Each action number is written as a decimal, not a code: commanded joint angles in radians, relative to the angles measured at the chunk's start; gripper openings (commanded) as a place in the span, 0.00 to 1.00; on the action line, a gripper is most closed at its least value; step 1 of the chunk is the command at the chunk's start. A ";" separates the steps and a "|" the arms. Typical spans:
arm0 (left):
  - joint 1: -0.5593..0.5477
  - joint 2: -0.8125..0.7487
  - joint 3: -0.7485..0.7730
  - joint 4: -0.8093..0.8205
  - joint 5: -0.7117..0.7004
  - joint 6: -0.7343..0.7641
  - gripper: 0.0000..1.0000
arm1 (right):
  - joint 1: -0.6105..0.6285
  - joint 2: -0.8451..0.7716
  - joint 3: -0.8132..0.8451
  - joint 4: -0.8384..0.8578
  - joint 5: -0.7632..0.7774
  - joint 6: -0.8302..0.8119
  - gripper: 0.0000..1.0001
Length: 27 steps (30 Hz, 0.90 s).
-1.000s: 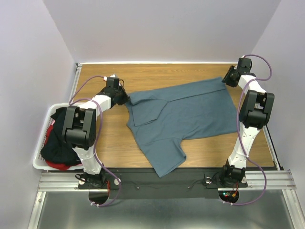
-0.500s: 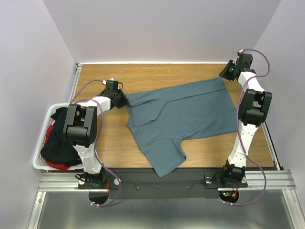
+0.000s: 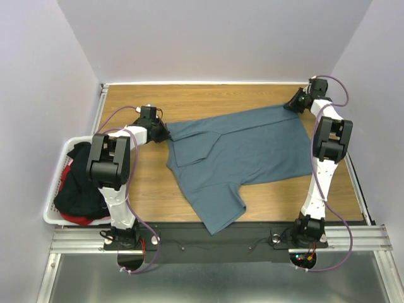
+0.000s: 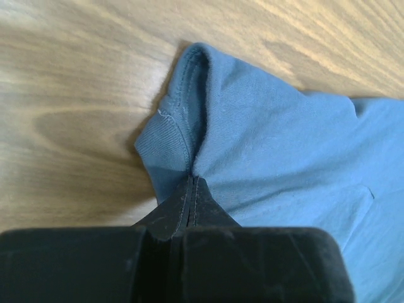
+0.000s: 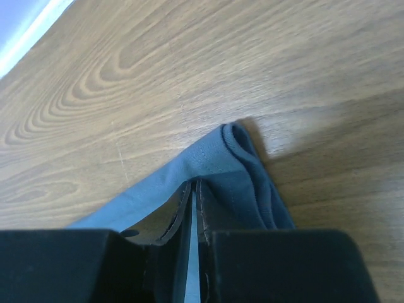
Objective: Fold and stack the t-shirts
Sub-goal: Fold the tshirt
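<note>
On the wood table (image 3: 158, 189), left end effector (image 4: 192, 188) and right end effector (image 5: 194, 192) each pinch the slate t-shirt (image 3: 252, 151).

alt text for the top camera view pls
Seen from above, a blue-grey shirt lies spread on a wooden table, the left gripper pinching its left edge and the right gripper pinching its far right corner. A white basket at the table's left holds black and red shirts.
</note>
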 commanded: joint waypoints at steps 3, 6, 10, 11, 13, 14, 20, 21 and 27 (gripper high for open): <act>0.033 0.051 0.082 -0.058 -0.023 0.006 0.00 | -0.038 0.011 -0.012 0.030 0.122 0.087 0.13; 0.039 0.073 0.134 -0.078 -0.108 0.005 0.00 | -0.048 -0.013 -0.026 0.027 0.140 0.084 0.13; 0.039 0.070 0.139 -0.092 -0.110 0.095 0.00 | -0.048 -0.049 -0.029 0.027 0.102 0.053 0.13; 0.039 0.070 0.139 -0.092 -0.109 0.094 0.00 | -0.048 -0.058 -0.032 0.027 0.093 0.049 0.13; 0.039 0.062 0.139 -0.090 -0.104 0.098 0.00 | -0.048 -0.076 -0.037 0.028 0.064 0.035 0.14; 0.039 0.055 0.142 -0.086 -0.106 0.105 0.07 | -0.046 -0.101 -0.049 0.027 0.047 0.029 0.16; 0.038 -0.033 0.170 -0.089 -0.132 0.160 0.41 | -0.042 -0.223 -0.124 0.028 -0.024 0.023 0.20; 0.036 -0.046 0.171 -0.093 -0.139 0.167 0.45 | -0.040 -0.263 -0.142 0.027 -0.033 0.017 0.22; -0.036 -0.195 0.138 -0.155 -0.239 0.264 0.68 | -0.014 -0.430 -0.294 0.016 -0.042 0.013 0.47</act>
